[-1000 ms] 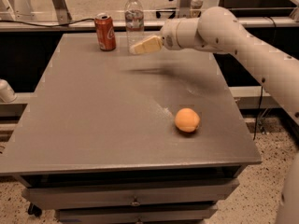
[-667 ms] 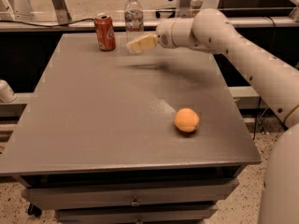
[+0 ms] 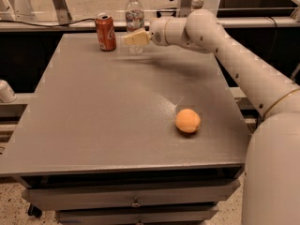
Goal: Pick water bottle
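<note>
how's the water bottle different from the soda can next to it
The water bottle is clear plastic; the soda can is red. The water bottle is taller and slimmer than the soda can. The gripper sits in front of the bottle's lower part, while the can stands free. Both stand upright at the far edge of the table.

White arm (image 3: 243, 64), gold joint ring (image 3: 280, 101), cream end effector (image 3: 130, 38) at water bottle (image 3: 135, 14)

table (image 3: 93, 125): grey top, three things on it
soda can (image 3: 105, 32): red, upright, far edge
water bottle (image 3: 135, 14): upright, just right of the soda can
orange (image 3: 188, 120): well apart from the soda can, near right
gripper (image 3: 133, 38): right of the soda can, across the water bottle's lower part
</note>
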`<act>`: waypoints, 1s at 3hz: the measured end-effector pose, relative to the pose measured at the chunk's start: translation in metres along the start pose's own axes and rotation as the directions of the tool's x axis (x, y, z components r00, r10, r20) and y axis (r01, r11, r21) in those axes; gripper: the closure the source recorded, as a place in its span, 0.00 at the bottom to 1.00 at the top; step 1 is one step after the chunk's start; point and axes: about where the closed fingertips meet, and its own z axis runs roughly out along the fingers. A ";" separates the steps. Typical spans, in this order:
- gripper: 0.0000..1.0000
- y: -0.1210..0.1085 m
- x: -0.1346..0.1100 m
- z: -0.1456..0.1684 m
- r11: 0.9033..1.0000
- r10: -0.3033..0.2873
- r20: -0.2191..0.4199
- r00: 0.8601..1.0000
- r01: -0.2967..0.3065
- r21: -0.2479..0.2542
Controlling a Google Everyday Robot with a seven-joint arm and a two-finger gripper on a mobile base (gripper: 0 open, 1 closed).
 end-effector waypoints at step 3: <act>0.87 0.018 -0.016 -0.024 0.999 0.035 0.053 0.998 -0.034 -0.031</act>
